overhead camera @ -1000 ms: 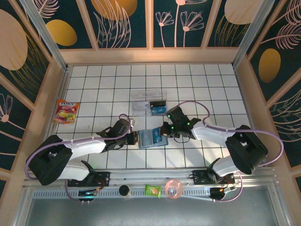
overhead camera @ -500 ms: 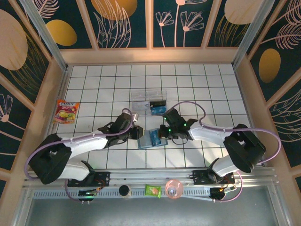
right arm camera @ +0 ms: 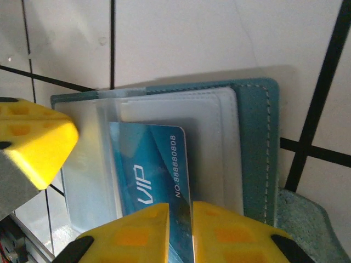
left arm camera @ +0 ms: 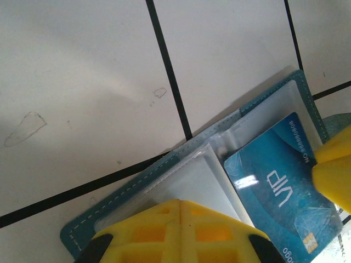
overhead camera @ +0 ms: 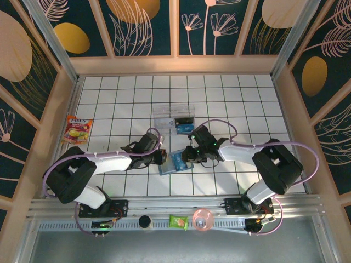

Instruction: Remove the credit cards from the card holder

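arms: white link shells, bulky black joint housings | cables: lilac, looping over each arm | left gripper (overhead camera: 162, 156): black body, yellow waffle-ribbed fingers (left arm camera: 181, 230) | right gripper (overhead camera: 186, 153): black, green LEDs behind it, yellow fingertips (right arm camera: 137, 233) | bases: black mounts

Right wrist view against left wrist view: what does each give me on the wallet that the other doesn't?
Right wrist alone: the right pincer, its yellow fingertips either side of the bright blue VIP card's edge, and the printed card number. Left wrist alone: the left pincer with fingertips together over the clear plastic sleeves, plus the card's chip. Both: the open teal soft-material card holder on the white tiled table.
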`<control>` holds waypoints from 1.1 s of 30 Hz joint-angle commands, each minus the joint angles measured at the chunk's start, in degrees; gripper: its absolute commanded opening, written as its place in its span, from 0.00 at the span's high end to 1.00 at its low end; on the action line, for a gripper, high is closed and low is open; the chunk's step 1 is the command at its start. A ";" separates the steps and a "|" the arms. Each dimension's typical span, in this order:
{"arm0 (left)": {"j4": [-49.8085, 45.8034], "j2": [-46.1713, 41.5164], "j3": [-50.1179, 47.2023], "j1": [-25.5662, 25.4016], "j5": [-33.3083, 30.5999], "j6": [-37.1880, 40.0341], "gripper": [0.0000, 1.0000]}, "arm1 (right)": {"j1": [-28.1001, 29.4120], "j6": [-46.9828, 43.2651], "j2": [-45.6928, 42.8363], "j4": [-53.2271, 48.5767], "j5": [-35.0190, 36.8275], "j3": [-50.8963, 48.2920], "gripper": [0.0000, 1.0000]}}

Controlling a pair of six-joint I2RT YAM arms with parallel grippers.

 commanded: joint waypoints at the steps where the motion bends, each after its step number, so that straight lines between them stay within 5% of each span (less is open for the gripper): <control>1: -1.10 1.56 0.51 -0.05 0.98 1.10 1.00 | -0.82 -1.06 1.39 1.55 -2.36 -1.10 0.77; 9: -1.10 2.05 0.94 0.00 1.46 1.58 1.00 | -1.26 -1.67 3.97 3.60 -6.57 -1.15 0.69; 17: -4.39 -0.69 1.93 -0.01 -1.34 2.16 1.00 | -1.26 -2.19 0.71 -0.94 -0.48 -0.18 0.63; 23: -5.94 -6.47 3.65 -0.14 -1.86 2.72 0.89 | -0.91 -2.11 0.22 -1.04 0.14 0.05 0.65; 28: -2.55 -2.30 6.84 -4.52 1.75 1.78 1.00 | -0.84 -1.93 0.26 -0.34 0.01 -0.35 0.66; 33: 1.46 2.48 7.75 -5.78 3.43 0.52 1.00 | -0.77 -1.75 -0.24 0.28 0.00 -0.85 0.67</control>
